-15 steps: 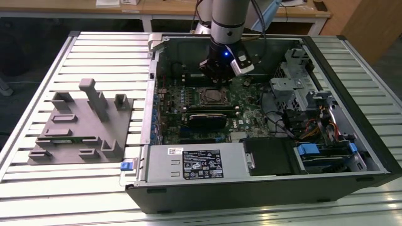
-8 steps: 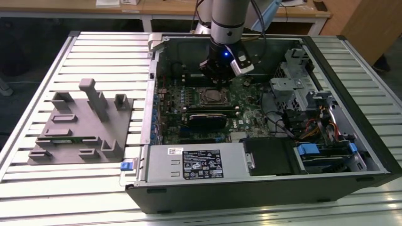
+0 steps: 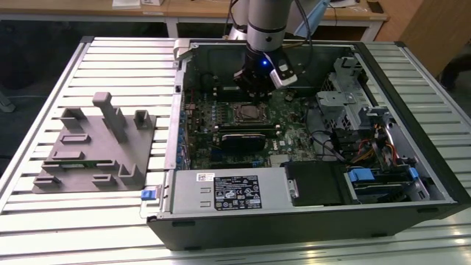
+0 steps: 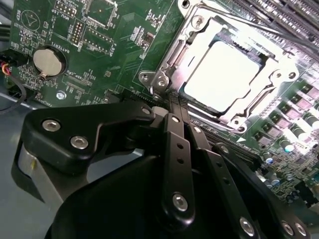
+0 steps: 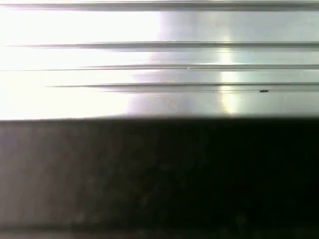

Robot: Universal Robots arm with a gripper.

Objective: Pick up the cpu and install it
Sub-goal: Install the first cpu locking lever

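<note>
1. Cpu (image 4: 224, 74) sits seated in the metal socket frame (image 4: 167, 59) on the green motherboard (image 4: 114, 45), its pale top glaring in the second wrist view;
2. end effector (image 4: 175, 102) hangs just beside the socket, its 2 black fingers (image 4: 174, 129) pressed together, gripping nothing;
3. in the exterior view the arm (image 3: 265, 27) stands over the open computer case (image 3: 412, 99) on the slatted table (image 3: 118, 61); a grey fixture (image 3: 96, 149) lies at the exterior view's left.

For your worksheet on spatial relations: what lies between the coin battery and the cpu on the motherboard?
In the second wrist view, green circuit board with small components and the socket's metal frame lies between the coin battery and the cpu.
</note>
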